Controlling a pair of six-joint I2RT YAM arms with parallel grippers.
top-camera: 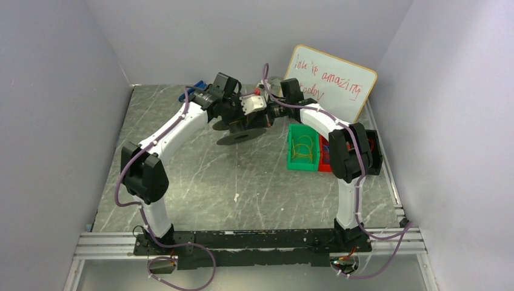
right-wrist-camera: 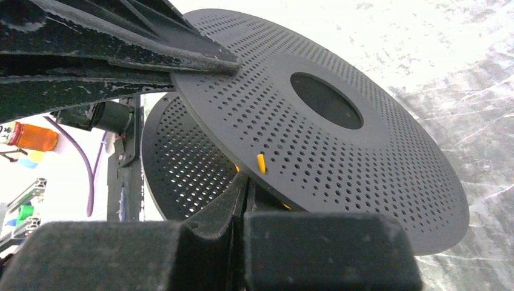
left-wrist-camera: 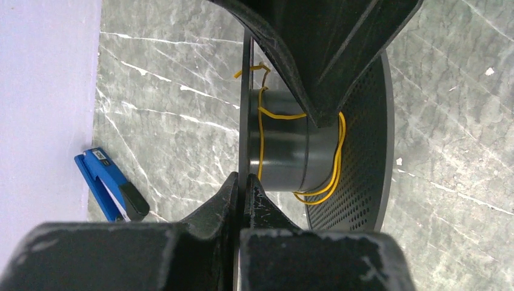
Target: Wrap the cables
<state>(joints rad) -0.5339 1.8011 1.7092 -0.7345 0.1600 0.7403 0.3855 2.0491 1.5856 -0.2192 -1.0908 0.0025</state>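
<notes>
left pincer (left-wrist-camera: 244, 189) clamps black spool (left-wrist-camera: 363, 151) by a flange, steadying it; right pincer grips yellow cable at the hub. cable (left-wrist-camera: 260, 139) loops the hub loosely, centre frame.

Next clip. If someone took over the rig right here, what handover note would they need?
Left gripper: jaws shut on a flange edge of the black spool.
Right gripper: jaws shut on the yellow cable, between the flanges.
Done: a yellow cable lies in a few loose turns round the hub.
To do: tighten those turns; more cables wait in the green bin.
</notes>
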